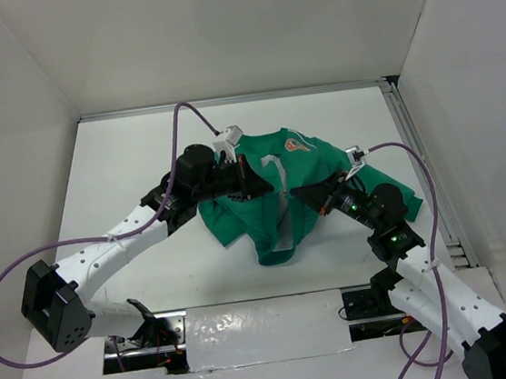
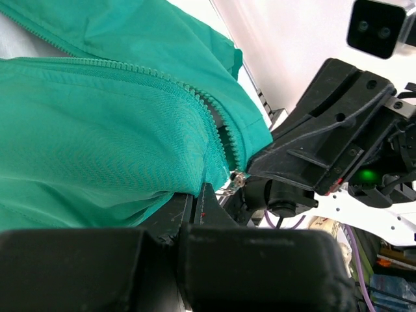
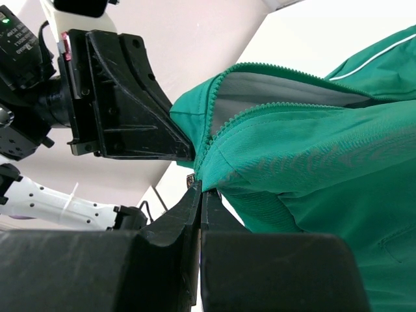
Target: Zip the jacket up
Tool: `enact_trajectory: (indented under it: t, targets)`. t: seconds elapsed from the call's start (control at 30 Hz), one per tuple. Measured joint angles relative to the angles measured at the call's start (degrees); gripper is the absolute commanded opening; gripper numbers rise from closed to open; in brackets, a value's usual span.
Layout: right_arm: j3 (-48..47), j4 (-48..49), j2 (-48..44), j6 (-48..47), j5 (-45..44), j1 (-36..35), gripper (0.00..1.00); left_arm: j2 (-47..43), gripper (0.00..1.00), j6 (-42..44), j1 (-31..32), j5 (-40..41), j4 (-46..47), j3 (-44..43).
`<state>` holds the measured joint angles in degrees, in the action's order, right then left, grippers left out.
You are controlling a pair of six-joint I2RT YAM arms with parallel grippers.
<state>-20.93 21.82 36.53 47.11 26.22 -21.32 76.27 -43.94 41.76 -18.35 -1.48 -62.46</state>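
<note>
The green jacket [image 1: 278,209] lies bunched in the middle of the white table, its orange chest patch [image 1: 297,144] facing up and its front lifted between both grippers. My left gripper [image 1: 264,186] is shut on the jacket's fabric beside the zip; the left wrist view [image 2: 197,193] shows green cloth [image 2: 97,143] draped over its jaws. My right gripper [image 1: 301,192] is shut on the zip edge just opposite, as the right wrist view [image 3: 200,190] shows. The small metal slider [image 2: 238,178] sits at the zip's closed end between the two grippers. Above it the zip teeth [image 3: 273,107] part, showing pale lining.
White walls enclose the table on three sides. A metal rail [image 1: 427,179] runs along the right edge. Purple cables [image 1: 182,124] loop over both arms. A foil-taped strip [image 1: 260,330] lies between the arm bases at the near edge.
</note>
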Motion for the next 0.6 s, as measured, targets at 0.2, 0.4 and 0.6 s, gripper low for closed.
enact_trajectory:
  t: [0.2,0.4,0.6]
  targets:
    - [0.0,-0.4,1.2,0.0,0.2,0.0,0.00,0.0,0.00,0.0,0.0,-0.4,0.2,0.1]
    - [0.1,0.5,0.7,0.9,0.2,0.0,0.00,0.0,0.00,0.0,0.0,-0.9,0.7,0.8]
    - [0.1,1.1,0.7,1.5,-0.1,0.0,0.00,0.0,0.00,-0.1,0.0,-2.1,1.3,1.0]
